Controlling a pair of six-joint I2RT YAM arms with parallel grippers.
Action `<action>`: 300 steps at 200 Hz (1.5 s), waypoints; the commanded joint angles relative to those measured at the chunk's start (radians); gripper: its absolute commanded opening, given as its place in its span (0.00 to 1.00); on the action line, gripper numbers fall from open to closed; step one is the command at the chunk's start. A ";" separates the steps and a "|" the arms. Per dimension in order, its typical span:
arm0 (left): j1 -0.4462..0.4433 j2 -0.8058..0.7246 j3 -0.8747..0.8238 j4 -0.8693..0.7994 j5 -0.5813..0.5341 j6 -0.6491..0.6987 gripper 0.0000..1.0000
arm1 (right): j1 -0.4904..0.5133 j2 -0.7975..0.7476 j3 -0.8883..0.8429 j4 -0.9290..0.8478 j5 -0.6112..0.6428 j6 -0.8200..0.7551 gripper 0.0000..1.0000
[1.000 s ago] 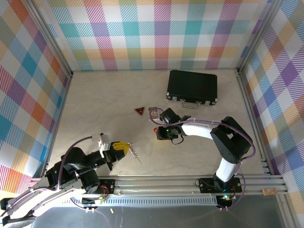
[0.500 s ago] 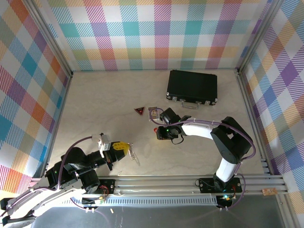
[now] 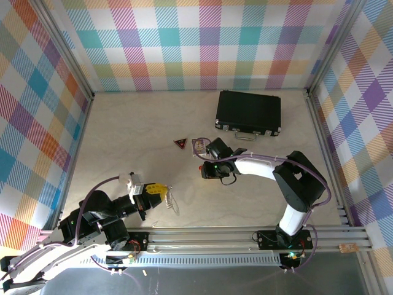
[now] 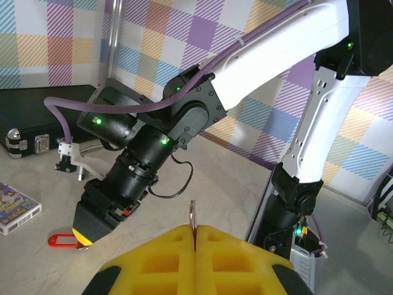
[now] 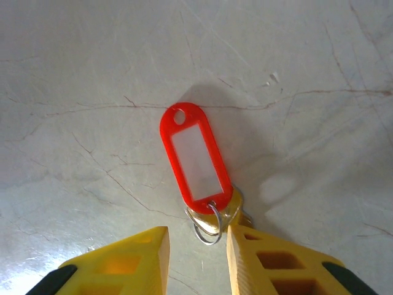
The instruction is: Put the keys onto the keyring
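The keys lie flat on the table: a red plastic tag with a brass key and a small split ring under its near end. They also show as a red tag in the left wrist view. My right gripper points down over them and is open. Its jaws straddle the split ring, and the right finger touches the key. My left gripper is shut on the keyring, whose thin metal edge pokes up between the yellow pads. From above, the keyring hangs off the left gripper near the front rail.
A black case lies at the back right. A dark triangular badge and a small printed card lie just behind the right gripper. Aluminium rails run along the front edge and the sides.
The left gripper has held the keyring in about the same place. The right gripper has crept a little to the left over the keys.
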 commanded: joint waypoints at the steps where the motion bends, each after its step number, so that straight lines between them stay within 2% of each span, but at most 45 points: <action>1: 0.002 0.000 -0.005 0.052 0.014 0.002 0.00 | -0.004 0.017 0.035 0.008 0.003 -0.001 0.31; 87: 0.002 -0.001 -0.005 0.052 0.014 0.001 0.00 | -0.001 0.038 0.049 -0.032 0.045 -0.014 0.31; 300: 0.002 -0.008 0.001 0.049 0.016 0.003 0.00 | 0.015 0.054 0.055 -0.017 0.000 0.000 0.27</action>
